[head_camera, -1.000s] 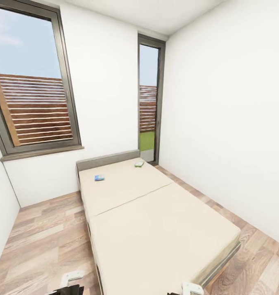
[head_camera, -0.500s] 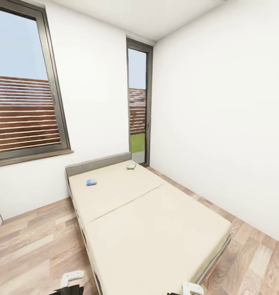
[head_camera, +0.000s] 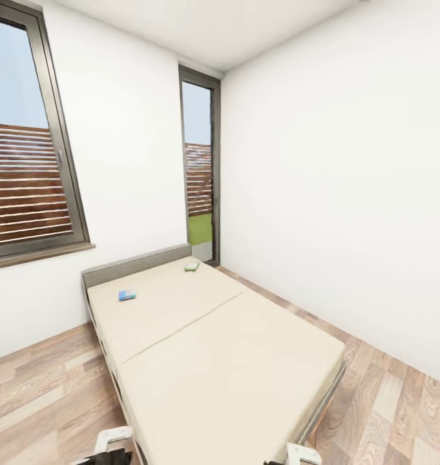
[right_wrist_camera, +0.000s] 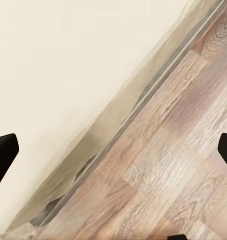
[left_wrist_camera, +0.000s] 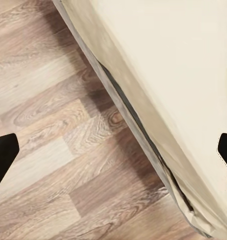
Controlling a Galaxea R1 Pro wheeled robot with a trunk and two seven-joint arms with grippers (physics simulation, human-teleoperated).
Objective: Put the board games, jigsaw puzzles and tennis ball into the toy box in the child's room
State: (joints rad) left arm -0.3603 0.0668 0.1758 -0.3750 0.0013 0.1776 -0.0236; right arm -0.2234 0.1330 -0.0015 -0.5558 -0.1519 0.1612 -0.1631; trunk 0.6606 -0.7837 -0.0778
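Below the foot of the bed, both claws hang low: left gripper and right gripper each show dark fingertips spread wide apart with nothing between them, floor and mattress edge beneath. Far up the bed, near the grey headboard, lie two board games: a blue box just short of the headboard, a green-white box at the headboard's window-side end. Both look small, flat, stiff, likely light cardboard; smooth lids may slip, and the soft mattress gives underneath. Best hold, I judge: pinch across the short edges, or lift one edge first. Print too small to read.
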